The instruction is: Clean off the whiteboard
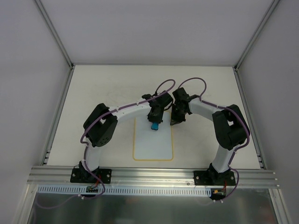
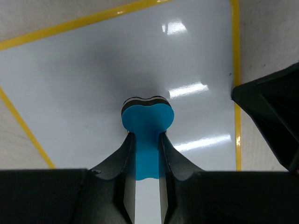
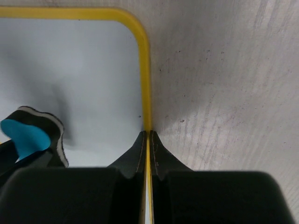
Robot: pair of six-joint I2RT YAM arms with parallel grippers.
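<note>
No legible text or markings

A faintly scuffed off-white tabletop [image 1: 107, 88] sits between plain pale grey walls [image 1: 154, 28] joined by slim aluminium posts [image 1: 54, 32]. A grooved aluminium rail [image 1: 154, 173] runs along its near edge, with a reflective metal sheet [image 1: 154, 210] nearer still; the light is soft and even

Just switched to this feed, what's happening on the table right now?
The left claw grips the blue eraser above the whiteboard near its far end. The right claw is shut, tips on the board's yellow right edge, seemingly pinning it. No marks show on the visible board face.
</note>
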